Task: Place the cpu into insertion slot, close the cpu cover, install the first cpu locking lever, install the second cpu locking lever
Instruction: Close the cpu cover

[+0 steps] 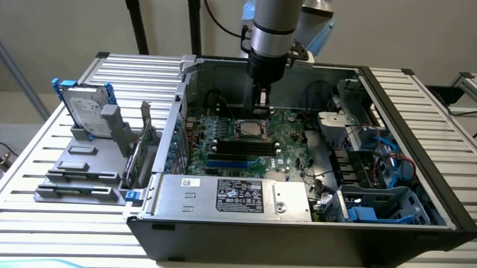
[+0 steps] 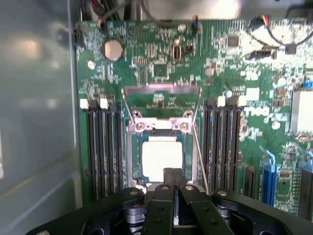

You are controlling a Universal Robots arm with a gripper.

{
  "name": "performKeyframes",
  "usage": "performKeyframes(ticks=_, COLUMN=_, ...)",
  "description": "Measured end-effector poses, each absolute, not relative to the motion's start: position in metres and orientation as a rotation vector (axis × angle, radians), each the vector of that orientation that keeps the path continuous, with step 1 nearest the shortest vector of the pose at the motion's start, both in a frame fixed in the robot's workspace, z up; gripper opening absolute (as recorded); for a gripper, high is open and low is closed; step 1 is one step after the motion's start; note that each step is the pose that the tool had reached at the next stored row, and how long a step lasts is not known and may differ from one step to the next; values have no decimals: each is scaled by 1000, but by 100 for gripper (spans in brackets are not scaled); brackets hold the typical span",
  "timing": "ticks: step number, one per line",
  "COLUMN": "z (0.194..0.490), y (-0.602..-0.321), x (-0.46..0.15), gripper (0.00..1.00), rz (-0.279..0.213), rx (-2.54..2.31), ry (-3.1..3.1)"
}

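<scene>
The cpu [image 2: 160, 152] lies flat in the insertion slot [image 2: 134, 156] on the green motherboard, its pale metal top facing up. The cpu cover [image 2: 161, 89], a thin silvery frame, stands hinged open on the side of the slot away from my fingers. A thin wire locking lever [image 2: 199, 152] runs along one side of the slot, unlatched. My gripper [image 2: 172, 177] is shut with nothing between its fingers, its tips over the cpu's near edge. In the exterior view the gripper [image 1: 262, 106] hangs just above the socket [image 1: 251, 129] inside the open case.
Black memory sticks [image 2: 102, 147] flank the socket on both sides. A silver power supply [image 1: 231, 195] fills the case's front; a blue drive cage [image 1: 380, 204] and cables sit at the exterior view's right. A hard drive [image 1: 84, 109] stands on a grey holder outside the case.
</scene>
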State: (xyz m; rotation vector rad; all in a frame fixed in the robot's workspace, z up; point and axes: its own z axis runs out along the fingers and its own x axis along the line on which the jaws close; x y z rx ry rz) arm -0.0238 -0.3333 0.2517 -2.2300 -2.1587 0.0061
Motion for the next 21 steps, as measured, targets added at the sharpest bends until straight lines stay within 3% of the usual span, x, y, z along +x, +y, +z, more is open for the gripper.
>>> performKeyframes(ticks=10, z=275, y=-333, x=22, gripper=11, rz=7, rx=-2221, ry=-2151)
performKeyframes(ticks=21, z=270, y=-333, x=69, gripper=11, rz=9, rx=-2217, ry=-2150)
